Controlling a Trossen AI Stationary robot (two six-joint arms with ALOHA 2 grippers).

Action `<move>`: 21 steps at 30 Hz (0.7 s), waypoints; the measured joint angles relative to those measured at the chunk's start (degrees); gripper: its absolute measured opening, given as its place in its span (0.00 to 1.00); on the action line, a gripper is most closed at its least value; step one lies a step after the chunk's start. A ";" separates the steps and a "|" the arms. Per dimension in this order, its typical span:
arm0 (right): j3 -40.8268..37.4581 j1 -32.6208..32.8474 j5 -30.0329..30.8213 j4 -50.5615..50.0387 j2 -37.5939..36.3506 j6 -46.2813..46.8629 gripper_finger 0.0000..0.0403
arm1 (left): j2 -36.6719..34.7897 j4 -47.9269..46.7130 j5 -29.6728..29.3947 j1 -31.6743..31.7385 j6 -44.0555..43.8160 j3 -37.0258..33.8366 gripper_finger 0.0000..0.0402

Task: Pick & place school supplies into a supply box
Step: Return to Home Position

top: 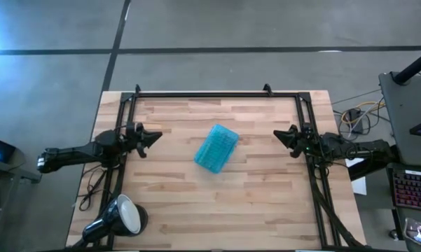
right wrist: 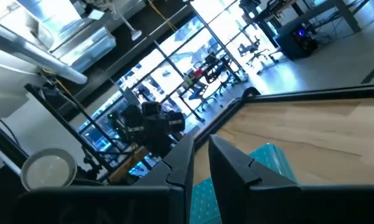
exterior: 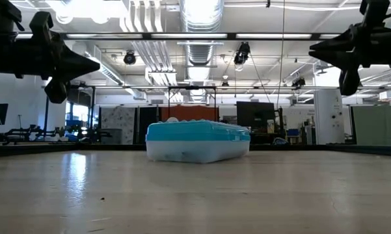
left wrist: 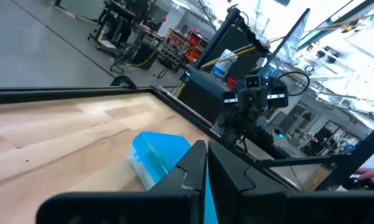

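I see the supply box (top: 216,148) closed, lying askew on the table (top: 266,203) at the centre of the high frame. Left gripper (top: 156,136) sits left of centre, right gripper (top: 278,134) right of centre. Both are raised, well apart from the box, fingers clenched on nothing. Desk lamp (top: 119,217) lower left.

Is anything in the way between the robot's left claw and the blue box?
No, nothing visible. Only bare table lies between the left gripper and the supply box. The lamp sits off at a corner.
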 joint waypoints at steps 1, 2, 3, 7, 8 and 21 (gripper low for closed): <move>0.00 0.00 -0.02 0.00 0.00 -0.02 0.11 | 0.11 -0.01 -0.01 0.00 -0.02 0.00 0.00; 0.00 0.00 -0.01 -0.01 0.00 -0.02 0.11 | 0.13 -0.03 -0.01 0.00 -0.02 0.00 0.00; 0.00 0.00 0.00 -0.18 0.00 -0.02 0.11 | 0.23 -0.08 -0.01 0.00 -0.01 0.00 0.00; 0.00 -0.04 0.00 -1.44 0.00 -0.04 0.11 | 0.37 -0.03 -0.04 0.00 -0.02 0.00 0.00; 0.00 -0.04 0.00 -1.92 0.00 -0.04 0.11 | 0.41 -0.04 -0.06 0.00 -0.01 0.00 0.00; 0.00 3.21 0.00 -2.57 0.00 -0.04 0.11 | 0.59 -0.10 -0.12 -0.01 -0.02 0.00 0.00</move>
